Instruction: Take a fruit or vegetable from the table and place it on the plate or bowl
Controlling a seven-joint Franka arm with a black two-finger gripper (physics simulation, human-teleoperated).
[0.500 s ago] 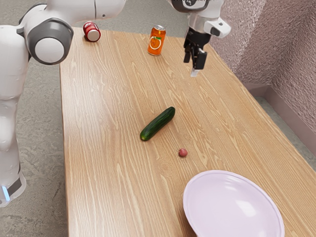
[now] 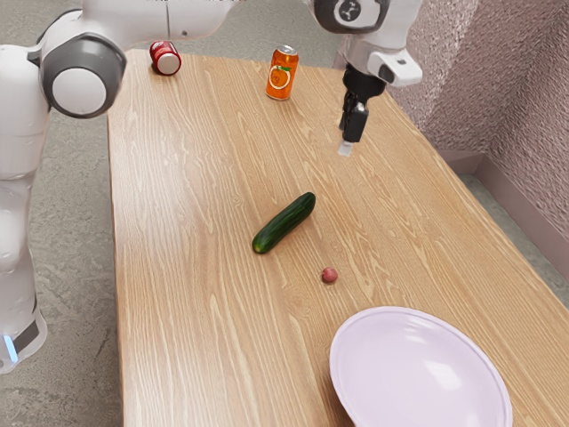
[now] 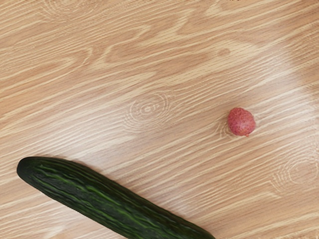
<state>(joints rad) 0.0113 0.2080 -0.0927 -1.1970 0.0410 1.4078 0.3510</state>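
Note:
A dark green cucumber [image 2: 284,222] lies diagonally near the middle of the wooden table. A small red fruit [image 2: 330,276] rests a little nearer the front, between the cucumber and a pale pink plate [image 2: 418,374] at the front right corner. My gripper [image 2: 347,142] hangs open and holds nothing, above the table behind the cucumber, well apart from it. In the wrist view the cucumber [image 3: 104,201] and the red fruit [image 3: 241,121] lie on bare wood below the hand.
An upright orange soda can [image 2: 283,73] stands at the back of the table, close to my gripper. A red can [image 2: 165,57] lies on its side at the back left corner. A pink wall [image 2: 524,89] runs along the exterior view's right.
My hand has turned about its vertical axis and dropped slightly toward the table. The cucumber, the red fruit and the plate have not moved.

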